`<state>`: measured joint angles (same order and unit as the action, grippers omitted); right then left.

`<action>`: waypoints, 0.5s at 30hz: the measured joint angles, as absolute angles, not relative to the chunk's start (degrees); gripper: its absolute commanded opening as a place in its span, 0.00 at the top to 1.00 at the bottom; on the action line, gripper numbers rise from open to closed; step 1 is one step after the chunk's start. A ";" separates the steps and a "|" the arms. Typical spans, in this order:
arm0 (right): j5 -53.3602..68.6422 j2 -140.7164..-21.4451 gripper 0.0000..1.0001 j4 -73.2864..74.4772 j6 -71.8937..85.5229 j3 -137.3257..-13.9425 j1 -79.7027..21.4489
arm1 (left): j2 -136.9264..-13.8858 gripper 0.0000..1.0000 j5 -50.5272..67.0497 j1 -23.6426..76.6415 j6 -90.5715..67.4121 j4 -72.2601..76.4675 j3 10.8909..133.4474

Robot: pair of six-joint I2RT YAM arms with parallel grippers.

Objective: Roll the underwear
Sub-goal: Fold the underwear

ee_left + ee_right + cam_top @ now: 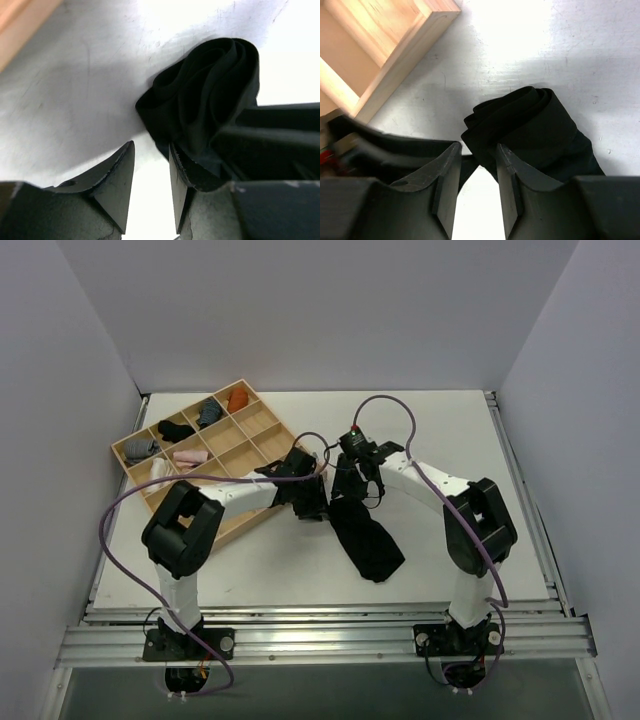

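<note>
The underwear [367,540] lies on the table [450,430], its far end rolled up. The left gripper [305,502] sits at the left of the underwear's rolled end and the right gripper [345,485] just behind it. The tray [268,412] stands left of and behind the underwear, with small bundles [208,412] in its far compartments.

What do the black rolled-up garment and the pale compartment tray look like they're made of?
Black rolled-up garment: soft, thin, matte fabric, probably a stretch knit. It curls into smooth layered folds with no sharp creases.
Pale compartment tray: light wood with a bare or matte finish, possibly plywood. Faint grain and thick, square-cut walls show.
</note>
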<state>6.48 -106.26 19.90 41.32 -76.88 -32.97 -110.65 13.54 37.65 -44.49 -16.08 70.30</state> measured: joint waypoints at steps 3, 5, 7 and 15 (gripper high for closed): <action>6.52 -105.93 0.72 19.68 41.56 -76.25 -32.86 | -107.98 0.56 12.51 37.65 -45.63 -17.39 69.80; 6.59 -105.93 0.73 19.53 41.60 -75.81 -32.71 | -106.06 0.56 11.97 37.65 -46.44 -18.00 69.78; 6.59 -105.93 0.74 19.46 41.60 -75.64 -32.64 | -104.20 0.56 11.05 37.65 -47.35 -18.35 69.78; 6.33 -105.93 0.79 19.49 41.54 -75.61 -32.60 | -101.49 0.57 9.15 37.04 -49.17 -18.72 69.80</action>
